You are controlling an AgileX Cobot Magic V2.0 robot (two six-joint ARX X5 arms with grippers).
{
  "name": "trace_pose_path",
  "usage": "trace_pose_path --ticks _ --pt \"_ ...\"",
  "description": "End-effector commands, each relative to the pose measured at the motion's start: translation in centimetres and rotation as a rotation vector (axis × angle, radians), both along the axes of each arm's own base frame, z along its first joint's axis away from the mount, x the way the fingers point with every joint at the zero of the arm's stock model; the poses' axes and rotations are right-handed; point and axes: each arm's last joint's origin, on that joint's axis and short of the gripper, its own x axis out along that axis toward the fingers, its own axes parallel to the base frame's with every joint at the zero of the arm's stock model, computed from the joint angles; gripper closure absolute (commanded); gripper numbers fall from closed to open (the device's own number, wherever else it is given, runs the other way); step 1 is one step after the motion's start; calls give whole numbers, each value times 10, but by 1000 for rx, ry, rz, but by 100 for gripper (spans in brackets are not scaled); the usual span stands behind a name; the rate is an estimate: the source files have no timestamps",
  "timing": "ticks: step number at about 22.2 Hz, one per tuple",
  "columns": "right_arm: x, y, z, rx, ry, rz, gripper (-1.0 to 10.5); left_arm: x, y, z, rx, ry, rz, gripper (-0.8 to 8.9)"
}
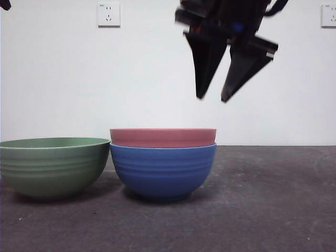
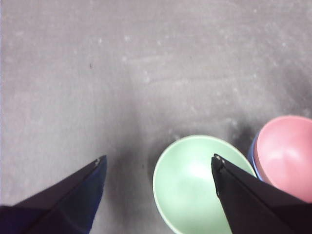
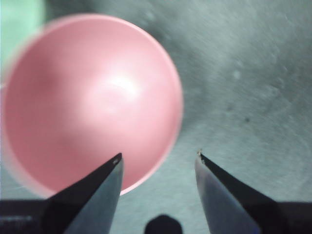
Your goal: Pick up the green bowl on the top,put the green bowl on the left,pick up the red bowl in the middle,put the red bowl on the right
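Nearest the front camera sits the blue bowl [image 1: 163,170] on the dark table [image 1: 273,210], with the red bowl [image 1: 163,137] nested inside it so that only a pink band of rim shows above the blue one. Just beside the stack, on the side where the task wants it, the green bowl [image 1: 52,165] rests alone on the table, its rim touching the blue rim.

Above and to the far side of the stack hangs the right gripper [image 1: 212,98], jaws spread, empty, well clear of the red rim. Its wrist camera looks down into the red bowl [image 3: 90,102], one jaw tip over the near rim and the other over bare table. The left gripper [image 2: 158,163] is also spread and empty, high above the green bowl [image 2: 195,183]; it appears only as a dark tip at a top corner of the front view.

The likely trouble is the nesting: a pinch on the red rim could drag the blue bowl up with it, or a jaw might catch both rims, since the exposed band is thin. How tightly they seat cannot be told. A sideways nudge would also bump the close green bowl. Open table lies wide on the gripper's side, plenty for setting down.
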Motion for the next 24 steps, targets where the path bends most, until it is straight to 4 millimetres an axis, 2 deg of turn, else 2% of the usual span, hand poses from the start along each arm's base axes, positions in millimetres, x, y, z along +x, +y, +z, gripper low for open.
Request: trace_pose_path --ticks 1,3,5,12,14,17,19,24 --pt "9 3 -14 -49 14 -13 700 -1 0 -3 -2 25 3 454" --pt "13 6 -21 -55 23 -12 717 -2 0 -3 0 35 4 454" --pt "17 9 -28 -57 26 -12 790 -2 0 -4 2 44 4 454" --pt "25 15 -45 -76 56 -10 795 -3 0 -5 4 53 4 454" --pt "26 16 -48 -83 63 -9 875 -3 0 -5 4 55 4 454" --pt "26 16 -49 -84 65 -10 898 -3 0 -5 5 59 5 454" --pt "26 16 -49 -84 65 -9 958 -3 0 -5 6 59 6 454" --pt "27 16 -49 -79 59 -10 959 -3 0 -5 6 59 6 454"
